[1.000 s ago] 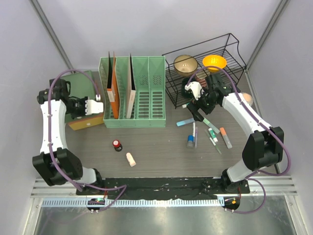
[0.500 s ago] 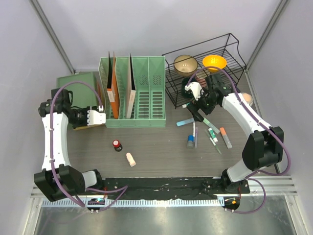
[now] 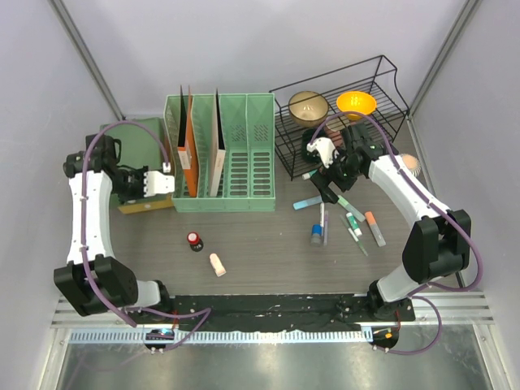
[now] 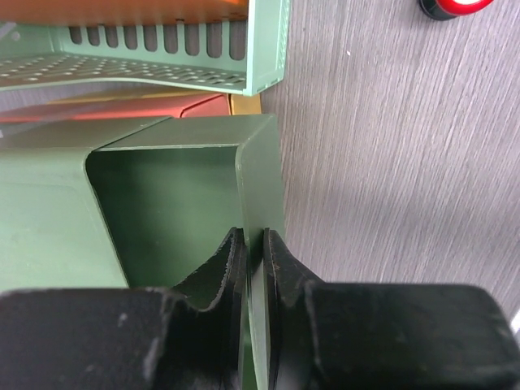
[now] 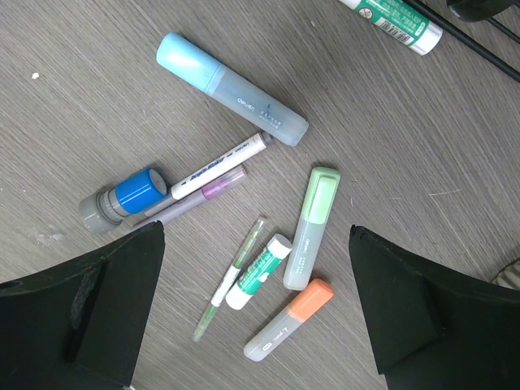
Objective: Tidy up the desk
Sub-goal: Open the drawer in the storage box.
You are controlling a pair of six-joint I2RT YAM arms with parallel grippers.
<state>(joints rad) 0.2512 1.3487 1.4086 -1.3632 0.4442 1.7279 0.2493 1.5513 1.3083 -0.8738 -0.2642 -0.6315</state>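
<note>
The dark wood-grain table (image 3: 268, 252) is spread before both arms. At its left end, the thin wall of one green box (image 4: 179, 195) is pinched by the left fingers (image 4: 234, 268). The right fingers (image 5: 89, 317) are held wide apart over clustered pens, markers and glue sticks. Two bowls (image 3: 309, 107) are seen in one wire rack (image 3: 288, 138).
</note>
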